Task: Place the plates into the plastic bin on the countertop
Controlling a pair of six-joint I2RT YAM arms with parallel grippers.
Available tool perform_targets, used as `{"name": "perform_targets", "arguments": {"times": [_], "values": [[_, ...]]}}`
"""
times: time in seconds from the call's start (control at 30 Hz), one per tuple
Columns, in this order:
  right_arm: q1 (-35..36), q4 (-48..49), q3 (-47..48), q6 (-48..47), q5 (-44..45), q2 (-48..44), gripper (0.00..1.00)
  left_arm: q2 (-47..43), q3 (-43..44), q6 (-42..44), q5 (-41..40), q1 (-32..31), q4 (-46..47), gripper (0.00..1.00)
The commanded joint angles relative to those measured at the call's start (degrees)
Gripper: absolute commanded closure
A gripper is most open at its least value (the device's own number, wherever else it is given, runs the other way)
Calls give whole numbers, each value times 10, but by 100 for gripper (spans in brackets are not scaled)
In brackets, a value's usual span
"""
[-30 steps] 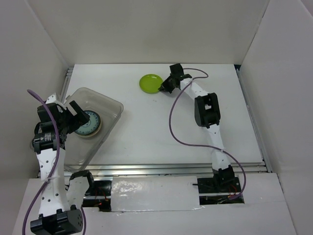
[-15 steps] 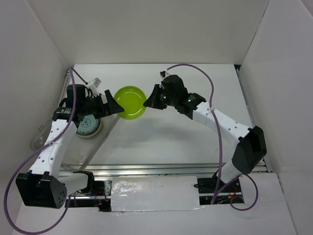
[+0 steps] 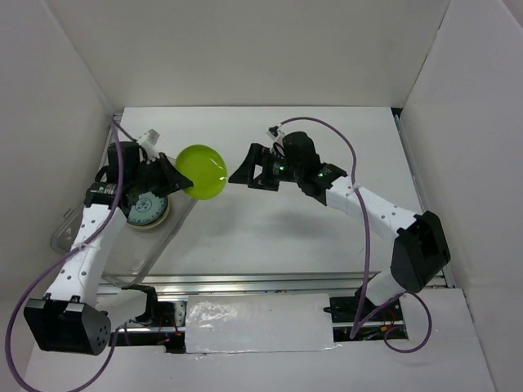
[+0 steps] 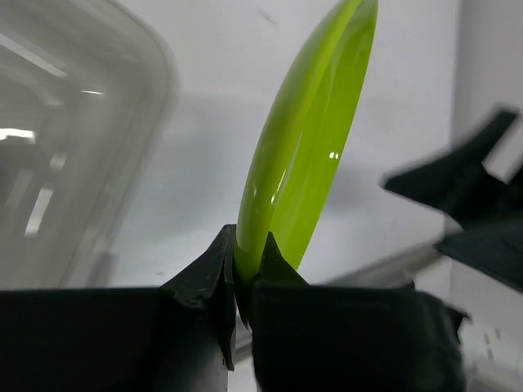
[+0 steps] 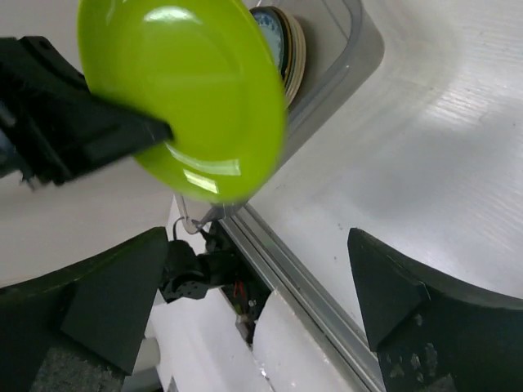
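Left wrist view shows the left fingers (image 4: 208,273) clamped on the rim of the green plate (image 4: 306,155), held edge-up just beside the bin (image 3: 122,253). The plate should swing over the stack (image 3: 145,211) and level out before release. The right fingers (image 5: 114,294) gape, arm stretched leftward.

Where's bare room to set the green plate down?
Bare: the plastic bin floor nearside of the plate stack, and the countertop between bin and right arm. Crowded: over the bin's far corner, where left fingers hold the green plate near open right fingers.
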Motion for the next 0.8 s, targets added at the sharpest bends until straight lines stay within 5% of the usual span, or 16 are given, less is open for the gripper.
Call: {"name": "perform_targets", "arguments": {"times": [0.0,0.17,0.4,0.53,0.57,0.77], "values": [[-30,48,-56,26,0,-64,0,-29,-3,-43,-143,77,-18,100],[-62,97,-193,32,6,-144,0,-10,-96,-108,-141,261,34,100],[-69,58,-251,2,24,-225,0,88,-91,-107,-152,294,50,97],[-71,28,-247,-10,36,-263,0,55,-95,-110,-175,295,27,36],[-71,23,-244,-12,36,-277,0,37,-92,-110,-194,294,15,1],[-68,-26,-222,-23,60,-338,0,-75,-49,-87,-326,295,-112,1]]}}
